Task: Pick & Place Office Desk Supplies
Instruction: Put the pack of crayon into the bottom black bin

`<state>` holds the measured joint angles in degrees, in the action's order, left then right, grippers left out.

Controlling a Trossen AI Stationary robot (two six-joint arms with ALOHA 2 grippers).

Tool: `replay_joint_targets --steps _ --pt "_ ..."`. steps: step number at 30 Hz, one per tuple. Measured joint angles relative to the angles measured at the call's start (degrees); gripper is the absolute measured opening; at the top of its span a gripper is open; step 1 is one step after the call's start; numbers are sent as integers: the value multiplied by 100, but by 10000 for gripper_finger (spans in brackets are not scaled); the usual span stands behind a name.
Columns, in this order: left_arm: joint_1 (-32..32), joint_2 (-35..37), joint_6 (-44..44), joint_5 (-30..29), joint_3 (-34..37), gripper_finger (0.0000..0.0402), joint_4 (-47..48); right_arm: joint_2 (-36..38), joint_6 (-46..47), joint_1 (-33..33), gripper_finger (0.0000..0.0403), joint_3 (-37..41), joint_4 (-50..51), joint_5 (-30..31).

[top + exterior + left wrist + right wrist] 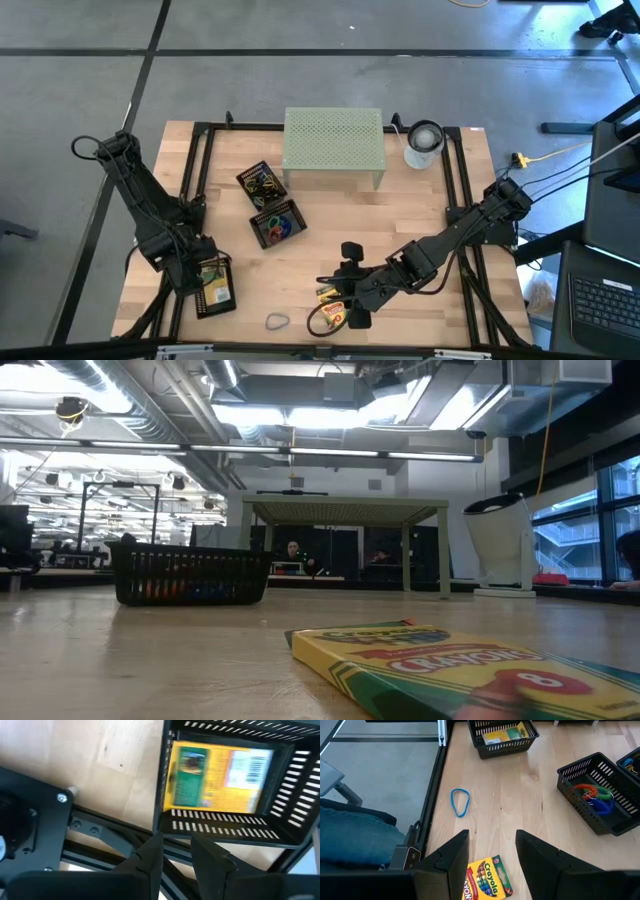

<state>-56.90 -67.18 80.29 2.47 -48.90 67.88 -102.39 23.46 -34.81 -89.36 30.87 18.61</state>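
Note:
A yellow-green crayon box (pixel 220 780) lies flat inside a black mesh tray (pixel 215 287) at the table's near left. My left gripper (pixel 175 842) points down just outside that tray's wall, open, with nothing between its fingers. A second crayon box (pixel 487 877) lies flat on the wood near the table's front edge, large in the low view (pixel 450 670). My right gripper (pixel 492 837) slants down above it, open, its fingers apart over the box. A blue rubber-band loop (pixel 460 802) lies on the table between the two arms.
Two more black mesh trays (pixel 258 182) (pixel 278 222) stand mid-table; one holds coloured coils (pixel 592 795). The pale green perforated riser (pixel 335 150) and a white-grey cylinder (pixel 423 143) stand at the far edge. A black frame (pixel 200 160) borders the table.

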Motion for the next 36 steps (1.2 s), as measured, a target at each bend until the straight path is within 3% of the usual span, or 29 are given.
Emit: replay_joint_targets --steps 13,17,23,32,36 --pt "207 0 0 -875 0 91 -75 -6 914 0 165 23 773 -328" --pt "437 0 -2 -882 0 93 -189 -26 821 49 165 290 813 -383" --pt "726 0 -129 -882 0 88 -651 -57 610 299 165 951 545 -1018" --pt "1241 0 -1774 -1208 0 85 -2453 -48 579 762 165 1754 -260 -1800" --pt "1329 -116 -3163 -2247 0 84 -3937 -46 457 774 165 1864 -432 -1805"
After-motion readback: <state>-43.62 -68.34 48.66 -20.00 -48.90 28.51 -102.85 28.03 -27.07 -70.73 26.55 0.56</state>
